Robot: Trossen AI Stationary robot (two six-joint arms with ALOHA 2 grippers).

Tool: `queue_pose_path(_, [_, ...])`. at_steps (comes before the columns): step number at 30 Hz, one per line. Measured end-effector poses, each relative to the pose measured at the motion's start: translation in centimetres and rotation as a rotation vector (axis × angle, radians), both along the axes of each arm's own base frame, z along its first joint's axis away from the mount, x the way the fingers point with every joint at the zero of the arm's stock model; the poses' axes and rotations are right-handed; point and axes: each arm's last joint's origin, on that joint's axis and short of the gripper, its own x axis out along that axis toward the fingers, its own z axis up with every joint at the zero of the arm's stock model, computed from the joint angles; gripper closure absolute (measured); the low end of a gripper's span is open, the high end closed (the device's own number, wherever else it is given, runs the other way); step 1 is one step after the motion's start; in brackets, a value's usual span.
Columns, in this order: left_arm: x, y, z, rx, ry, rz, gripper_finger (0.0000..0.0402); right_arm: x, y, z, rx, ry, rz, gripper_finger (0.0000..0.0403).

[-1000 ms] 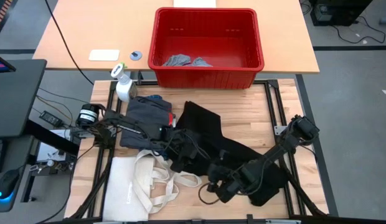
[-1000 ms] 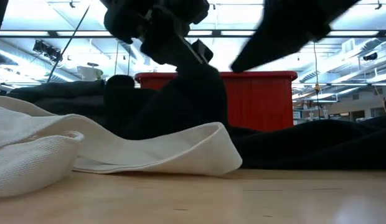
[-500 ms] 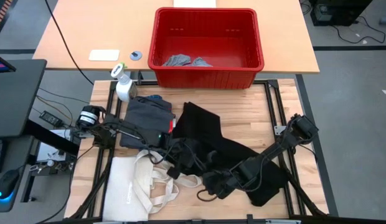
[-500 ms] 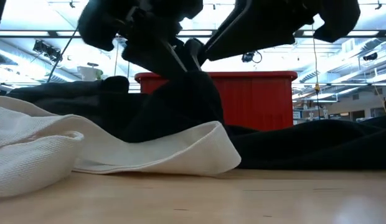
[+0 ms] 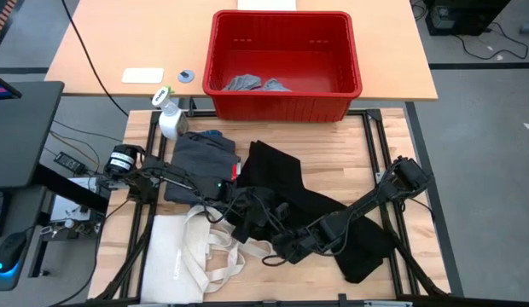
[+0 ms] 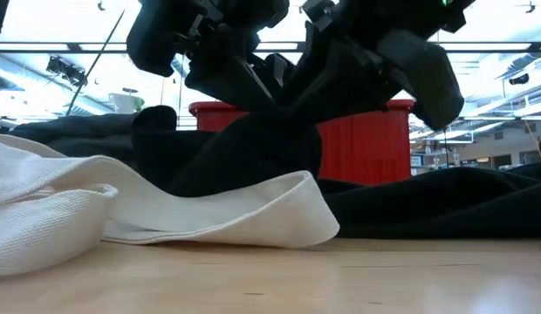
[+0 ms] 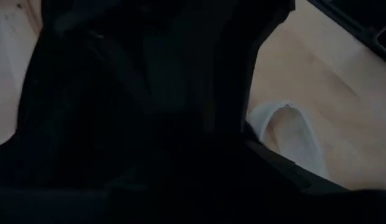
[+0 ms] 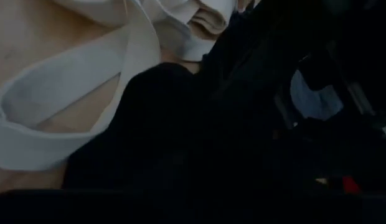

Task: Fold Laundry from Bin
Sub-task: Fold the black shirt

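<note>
The red plastic bin (image 5: 286, 64), ribbed and thick-rimmed, holds two crumpled light grey pieces (image 5: 256, 83). On the wooden tabletop (image 5: 333, 158) a large black garment (image 5: 286, 183) lies spread, beside a folded dark grey piece (image 5: 200, 162) and a cream canvas tote (image 5: 192, 256). Left hand (image 5: 241, 223) and right hand (image 5: 280, 247) meet at its edge; whether either is clenched, I cannot tell.

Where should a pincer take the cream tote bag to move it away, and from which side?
Grip the loose handle loops of the tote bag, coming from straight above. The loops lie raised beside the black garment, while the bag's body lies flat on the table.
</note>
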Motion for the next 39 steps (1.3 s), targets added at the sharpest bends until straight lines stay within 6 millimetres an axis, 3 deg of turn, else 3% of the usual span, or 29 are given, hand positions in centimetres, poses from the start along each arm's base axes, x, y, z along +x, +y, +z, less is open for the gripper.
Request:
queue_pose_path(7, [0.0,-0.2,0.1,-0.005,0.001,-0.005,0.0225,-0.7,0.6,-0.5,0.009,0.044,0.008,0.0388])
queue_pose_path(12, [-1.5,0.1,1.8,0.000,0.077,0.008,0.0225,-1.5,1.2,-0.8,0.071,0.052,-0.049,0.0385])
queue_pose_path(16, [-2.6,0.4,2.9,-0.056,0.151,0.082,0.0225,-2.6,3.0,-0.9,0.132,0.094,0.026,0.0395])
queue_pose_path(22, [-2.8,-0.1,1.7,-0.099,0.222,0.143,0.0225,-3.3,3.9,-1.1,0.323,0.105,-0.035,0.0375])
queue_pose_path(30, [-2.0,-1.8,-0.2,-0.145,0.245,0.213,0.0225,-2.6,3.6,-0.8,0.359,0.059,-0.054,0.0375])
queue_pose_path(39, [-1.0,-1.4,-1.8,-0.205,0.273,0.374,0.0225,-2.1,3.3,-0.8,0.396,0.058,-0.039,0.0380])
